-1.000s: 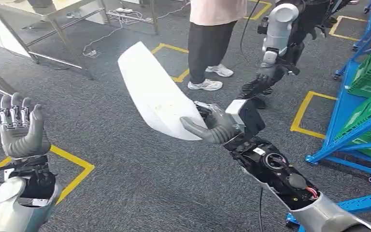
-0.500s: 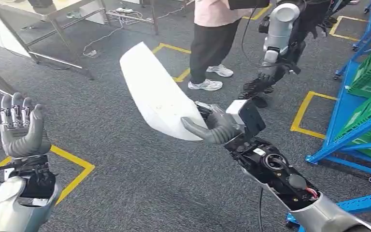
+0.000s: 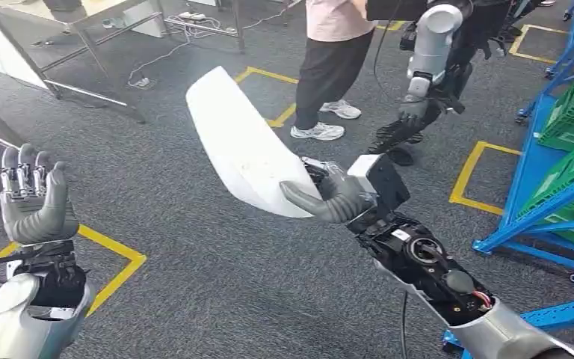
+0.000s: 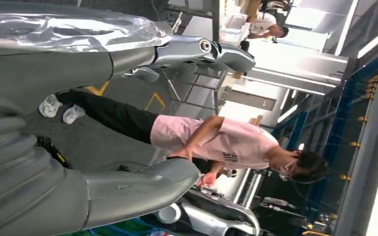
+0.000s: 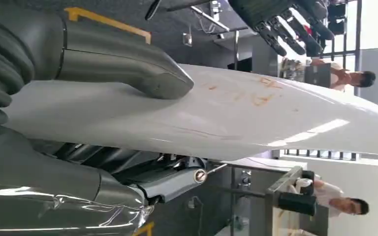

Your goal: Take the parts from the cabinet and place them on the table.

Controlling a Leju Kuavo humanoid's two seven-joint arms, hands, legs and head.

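A long white curved panel part is held out over the grey carpet by my right hand, thumb pressed on its top face and fingers under its near end. In the right wrist view the same white panel lies across the frame with the thumb on it. My left hand is raised at the left, fingers pointing up, holding nothing. In the left wrist view the left hand also holds nothing.
A person in a pink shirt and black trousers stands ahead, beside another silver robot. A metal-framed table stands at the back left. Blue racks with green crates line the right. Yellow floor tape marks the carpet.
The panel stays in my right hand, almost still. The person ahead has shifted a little to the right; my left hand has not moved.
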